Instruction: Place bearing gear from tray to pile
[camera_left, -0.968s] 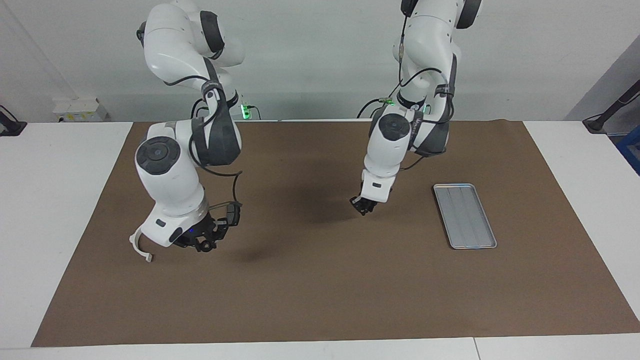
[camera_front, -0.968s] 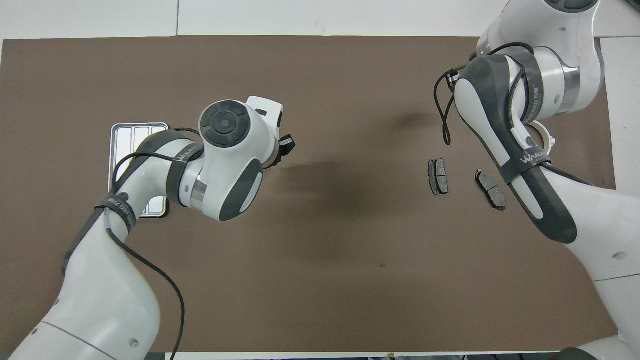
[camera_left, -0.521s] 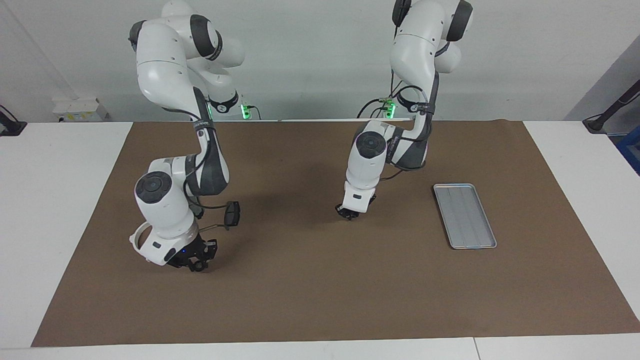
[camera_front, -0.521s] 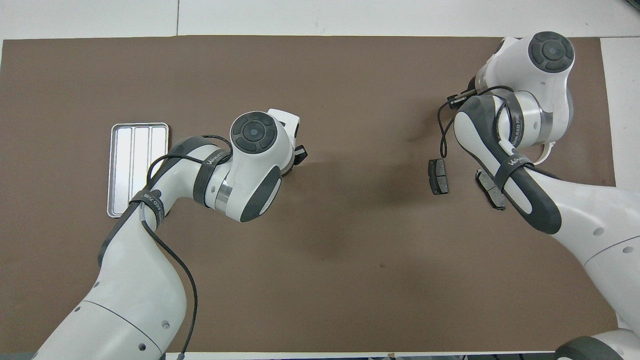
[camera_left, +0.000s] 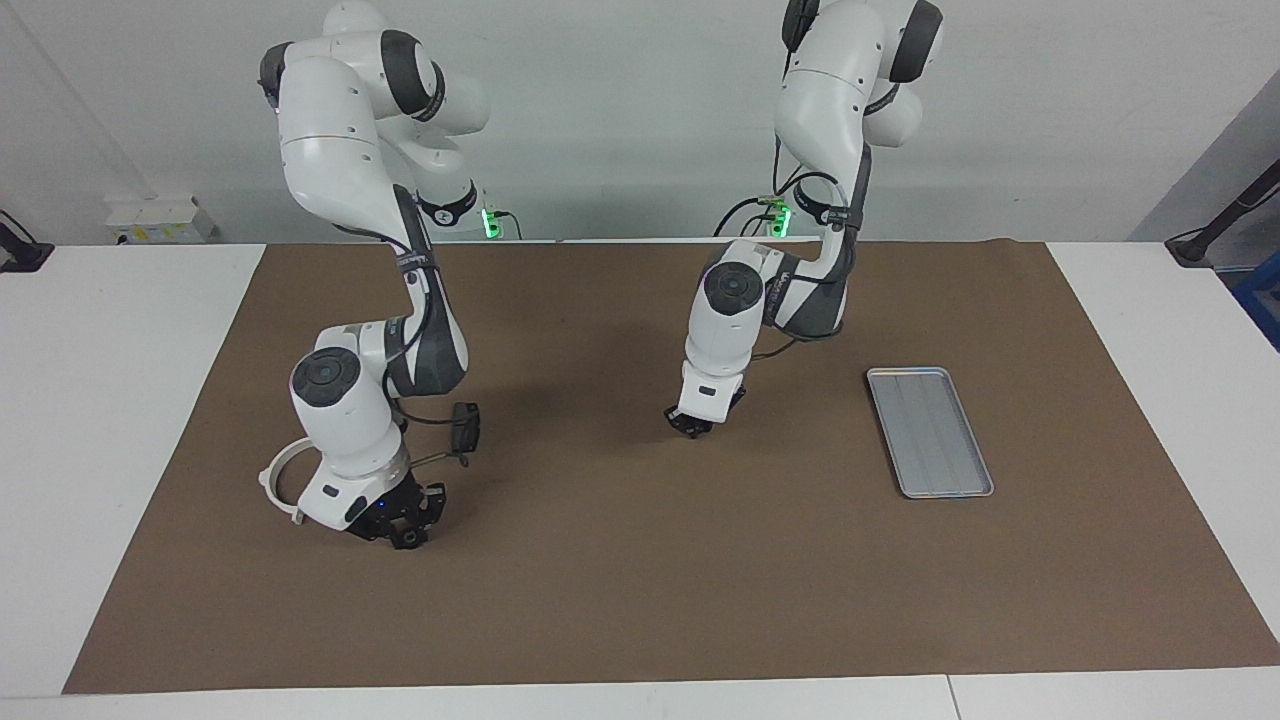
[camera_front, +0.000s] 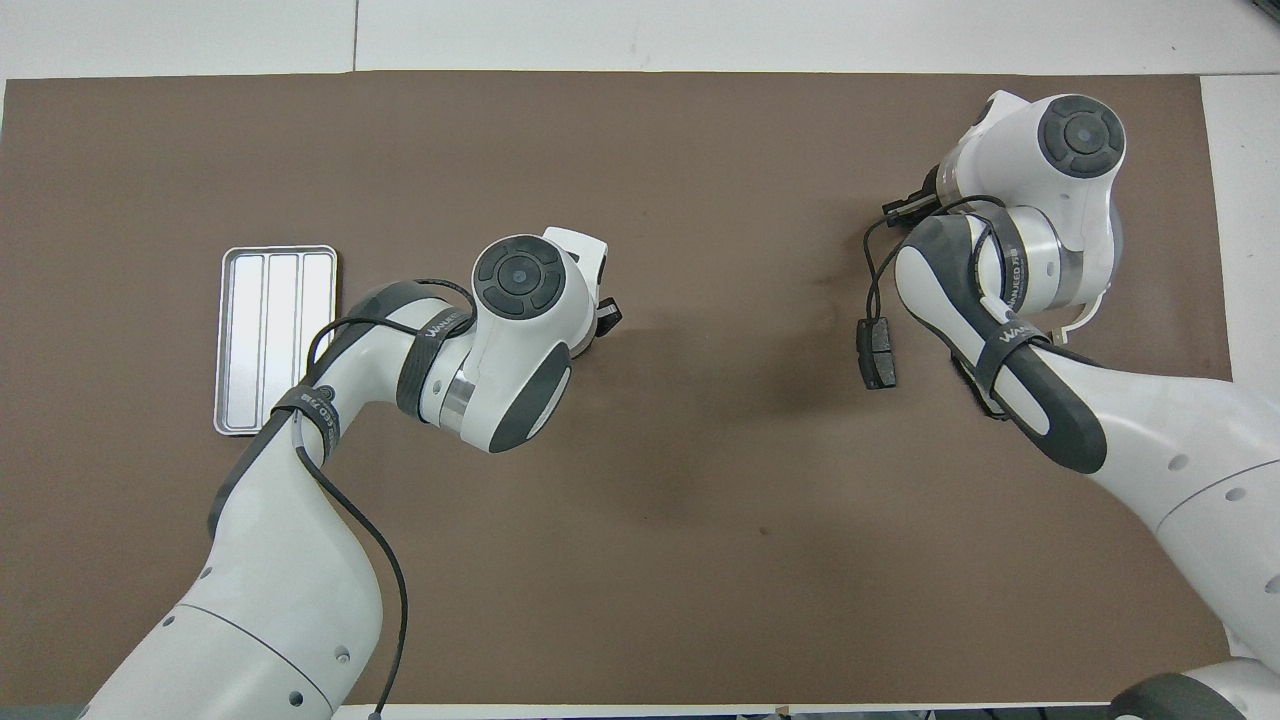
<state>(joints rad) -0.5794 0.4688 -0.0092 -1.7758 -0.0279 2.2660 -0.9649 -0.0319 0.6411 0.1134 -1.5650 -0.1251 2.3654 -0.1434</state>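
The silver ribbed tray lies on the mat toward the left arm's end, with nothing in it; it also shows in the overhead view. No bearing gear shows anywhere. The pile lies toward the right arm's end: a white half-ring bracket and a dark brake pad, also in the overhead view. The second pad is mostly hidden under the right arm. My left gripper hangs low over the mat's middle. My right gripper is low over the mat beside the bracket.
A brown mat covers the white table. A black cable from the right arm loops down beside the brake pad.
My left gripper has moved away from the tray toward the mat's middle and come lower. My right arm has folded down, bringing its gripper low beside the bracket.
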